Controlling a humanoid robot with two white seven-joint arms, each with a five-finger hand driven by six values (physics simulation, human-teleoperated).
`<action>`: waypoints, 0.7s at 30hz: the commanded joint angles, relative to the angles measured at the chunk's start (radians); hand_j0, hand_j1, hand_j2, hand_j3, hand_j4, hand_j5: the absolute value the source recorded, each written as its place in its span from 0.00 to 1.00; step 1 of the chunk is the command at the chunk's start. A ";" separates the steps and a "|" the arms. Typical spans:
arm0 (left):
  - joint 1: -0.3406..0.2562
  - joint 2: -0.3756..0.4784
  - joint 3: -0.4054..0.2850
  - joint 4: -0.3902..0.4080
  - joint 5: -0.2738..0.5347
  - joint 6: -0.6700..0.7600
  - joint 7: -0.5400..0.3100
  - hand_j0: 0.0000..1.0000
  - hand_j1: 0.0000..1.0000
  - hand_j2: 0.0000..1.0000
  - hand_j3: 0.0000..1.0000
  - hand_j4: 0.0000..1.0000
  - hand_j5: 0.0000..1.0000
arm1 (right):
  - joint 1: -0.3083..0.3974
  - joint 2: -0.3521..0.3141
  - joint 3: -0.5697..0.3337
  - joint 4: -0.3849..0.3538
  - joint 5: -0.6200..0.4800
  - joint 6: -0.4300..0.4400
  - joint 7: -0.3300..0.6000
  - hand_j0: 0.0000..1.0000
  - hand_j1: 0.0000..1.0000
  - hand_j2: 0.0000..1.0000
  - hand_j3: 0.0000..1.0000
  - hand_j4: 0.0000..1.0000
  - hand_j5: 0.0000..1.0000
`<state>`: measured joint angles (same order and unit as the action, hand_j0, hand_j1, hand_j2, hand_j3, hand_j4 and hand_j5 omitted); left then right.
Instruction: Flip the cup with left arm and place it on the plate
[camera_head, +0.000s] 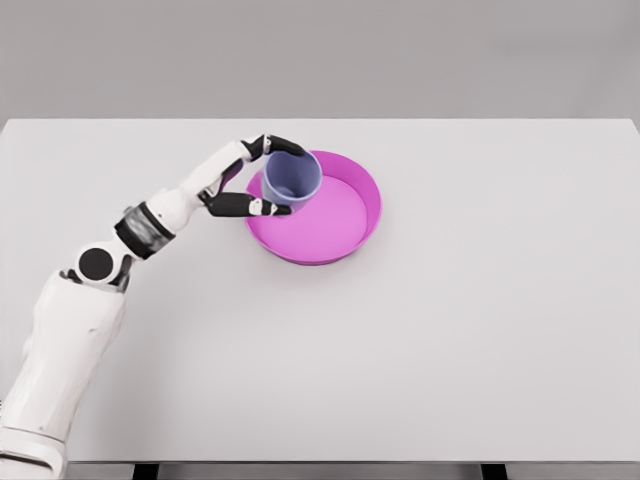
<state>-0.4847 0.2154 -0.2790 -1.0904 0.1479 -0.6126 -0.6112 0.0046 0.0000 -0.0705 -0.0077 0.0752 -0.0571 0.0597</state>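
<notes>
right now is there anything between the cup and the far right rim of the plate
Nothing: in the head view, only the plate's bare pink floor lies right of the cup.

Bright, even, diffuse light fills the rendered scene — no glare anywhere. The white table (450, 330) reads flat and shadowless, only a faint soft shade under the magenta plate (345, 215). Edges stay straight, focus slightly soft throughout — no motion blur.
</notes>
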 joint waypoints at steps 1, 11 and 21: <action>0.000 -0.011 -0.022 0.000 0.009 0.002 0.000 0.71 0.71 0.71 0.71 0.71 0.71 | 0.000 0.000 0.000 0.000 0.000 0.000 0.000 1.00 1.00 1.00 1.00 1.00 1.00; 0.000 -0.059 -0.032 0.055 -0.004 0.002 0.000 0.72 0.72 0.72 0.72 0.72 0.72 | 0.000 0.000 0.000 0.000 0.000 0.000 0.000 1.00 1.00 1.00 1.00 1.00 1.00; 0.000 -0.067 -0.031 0.073 -0.007 0.002 0.000 0.78 0.78 0.78 0.78 0.78 0.78 | 0.000 0.000 0.000 0.000 0.000 -0.001 0.000 1.00 1.00 1.00 1.00 1.00 1.00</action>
<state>-0.4847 0.1497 -0.3114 -1.0200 0.1339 -0.6125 -0.6112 0.0046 0.0000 -0.0705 -0.0077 0.0752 -0.0575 0.0597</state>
